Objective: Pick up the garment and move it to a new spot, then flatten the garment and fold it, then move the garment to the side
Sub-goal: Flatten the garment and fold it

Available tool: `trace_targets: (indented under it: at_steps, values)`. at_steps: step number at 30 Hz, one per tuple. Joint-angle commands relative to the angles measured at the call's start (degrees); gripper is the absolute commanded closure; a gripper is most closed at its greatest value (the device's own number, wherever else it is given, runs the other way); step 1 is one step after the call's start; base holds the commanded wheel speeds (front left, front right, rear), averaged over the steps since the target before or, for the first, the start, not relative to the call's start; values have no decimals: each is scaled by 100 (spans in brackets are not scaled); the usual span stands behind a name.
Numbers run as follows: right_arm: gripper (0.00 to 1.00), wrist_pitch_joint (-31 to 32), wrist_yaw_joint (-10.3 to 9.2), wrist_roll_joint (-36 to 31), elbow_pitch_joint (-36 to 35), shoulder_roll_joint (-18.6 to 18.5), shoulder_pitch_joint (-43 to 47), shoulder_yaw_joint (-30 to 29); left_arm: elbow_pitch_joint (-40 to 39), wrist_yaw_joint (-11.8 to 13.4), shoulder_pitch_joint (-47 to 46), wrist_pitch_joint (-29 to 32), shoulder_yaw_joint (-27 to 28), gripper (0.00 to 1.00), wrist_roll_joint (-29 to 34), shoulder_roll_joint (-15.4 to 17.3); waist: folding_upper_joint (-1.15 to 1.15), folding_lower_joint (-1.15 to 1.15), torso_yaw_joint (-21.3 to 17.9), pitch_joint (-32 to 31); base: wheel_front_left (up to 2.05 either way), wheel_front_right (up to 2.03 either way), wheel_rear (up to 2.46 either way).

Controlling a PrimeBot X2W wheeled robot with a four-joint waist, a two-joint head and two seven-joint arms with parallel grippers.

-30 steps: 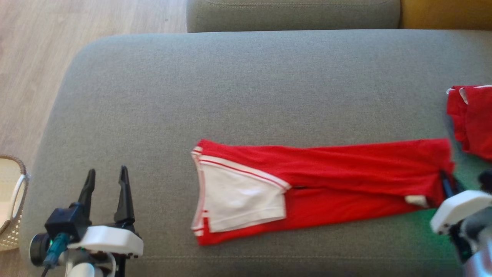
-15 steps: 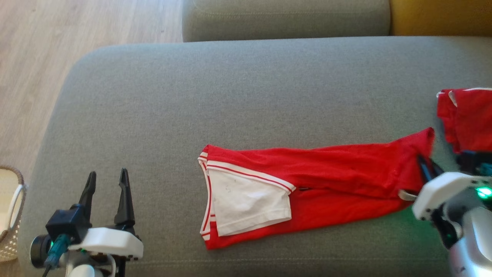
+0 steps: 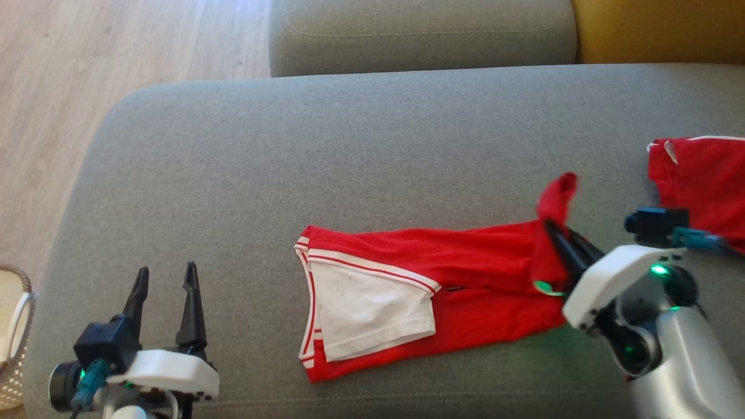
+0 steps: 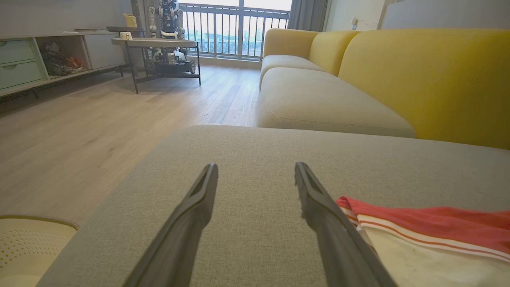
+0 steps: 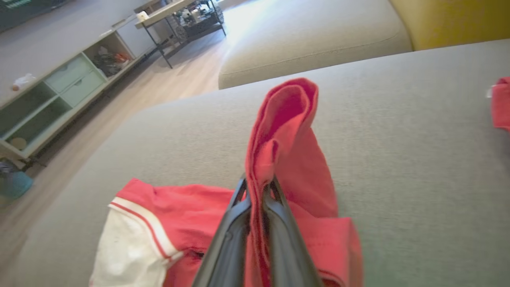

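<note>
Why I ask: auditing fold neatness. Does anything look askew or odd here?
The red garment's right end stands curled upright off the cushion, pinched in the shut right gripper, while the rest lies flat. Faint dark specks mark its white panel.

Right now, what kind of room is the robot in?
Most likely a living room in a home: there is a big yellow fabric sofa, a pale green low cabinet with drawers along the wall, and a light wooden plank floor.

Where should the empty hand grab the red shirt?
Grip the red shirt by its striped edge, coming from the robot's left, low along the cushion. It lies flat, free and closest to the open left hand; the right hand pinches the far end up.
</note>
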Motion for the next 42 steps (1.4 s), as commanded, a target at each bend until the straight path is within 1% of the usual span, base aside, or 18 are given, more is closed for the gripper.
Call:
trace_targets:
  at_steps: [1, 4, 8, 12, 17, 21, 30, 36, 37, 38, 39, 42]
  values:
    - [100, 128, -2, 147, -404, 81, -117, 186, -186, 15, -170, -70, 163, 0, -7, 17, 0, 0, -12, 7, 0, 0, 0]
    - [100, 448, -2, 488, -746, 260, -40, 367, -173, 30, -192, -70, 122, 0, -48, 17, 0, 0, -9, 34, 0, 0, 0]
    - [100, 748, -2, 956, -1034, 359, 48, 615, -151, 48, -254, -70, 33, 0, -101, 16, 0, 0, 55, 66, 0, 0, 0]
    - [100, 743, -2, 1690, -1050, 369, 102, 1026, -121, 76, -295, -70, -37, 0, -150, 16, 0, 0, 201, 95, 0, 0, 0]
    - [100, 500, -2, 2293, -767, 370, 34, 1533, -96, 116, -306, -70, -77, 0, -178, 16, 0, 0, 451, 145, 0, 0, 0]
    - [100, 247, -2, 2622, -450, 371, -100, 1896, -89, 129, -320, -70, -96, 0, -199, 16, 0, 0, 658, 224, 0, 0, 0]
    - [100, -448, -2, 3018, 401, 371, -617, 2492, -43, 191, -403, -70, -282, 0, -329, 16, 0, 0, 1132, 457, 0, 0, 0]
    - [100, -629, -2, 3200, 947, 371, -869, 2733, -5, 223, -435, -70, -328, 0, -369, 16, 0, 0, 1281, 558, 0, 0, 0]
    - [76, -648, -2, 3228, 1047, 372, -907, 2788, 5, 227, -443, -70, -332, 0, -374, 16, 0, 0, 1297, 565, 0, 0, 0]
    - [5, -658, -2, 3272, 1132, 372, -938, 2845, 14, 229, -449, -70, -336, 0, -377, 16, 0, 0, 1311, 569, 0, 0, 0]
    - [0, -654, -2, 3329, 1194, 372, -969, 2915, 21, 231, -455, -70, -337, 0, -379, 16, 0, 0, 1321, 574, 0, 0, 0]
    - [0, -786, -2, 3545, 1174, 372, -1069, 3076, 37, 239, -459, -70, -321, 0, -381, 16, 0, 0, 1318, 572, 0, 0, 0]
